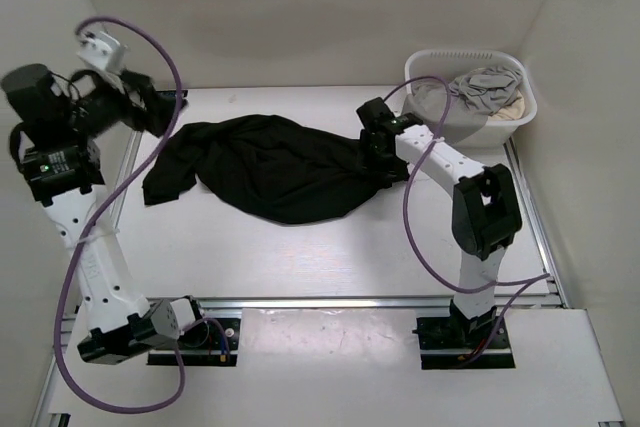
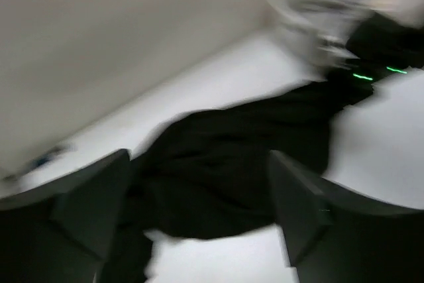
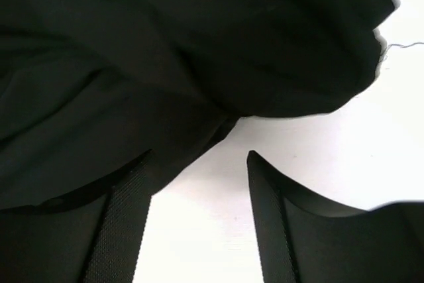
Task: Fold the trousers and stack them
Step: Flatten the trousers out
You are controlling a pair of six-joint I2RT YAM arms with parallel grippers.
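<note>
The black trousers (image 1: 275, 167) lie crumpled in a wide heap across the middle of the white table. My left gripper (image 1: 163, 109) is open and empty, raised off the table by the heap's far left end; in the blurred left wrist view its gripper (image 2: 199, 193) frames the trousers (image 2: 232, 157) from a distance. My right gripper (image 1: 373, 160) is open, low at the heap's right end. In the right wrist view my right gripper (image 3: 199, 183) has bare table between its fingers, and the trousers' edge (image 3: 165, 44) lies just ahead, touching the left fingertip (image 3: 126, 197).
A white laundry basket (image 1: 460, 55) stands at the back right, holding a grey garment (image 1: 485, 87) and a beige cloth (image 1: 514, 105). White walls enclose the table on the left, back and right. Metal rails (image 1: 350, 302) run along the near edge.
</note>
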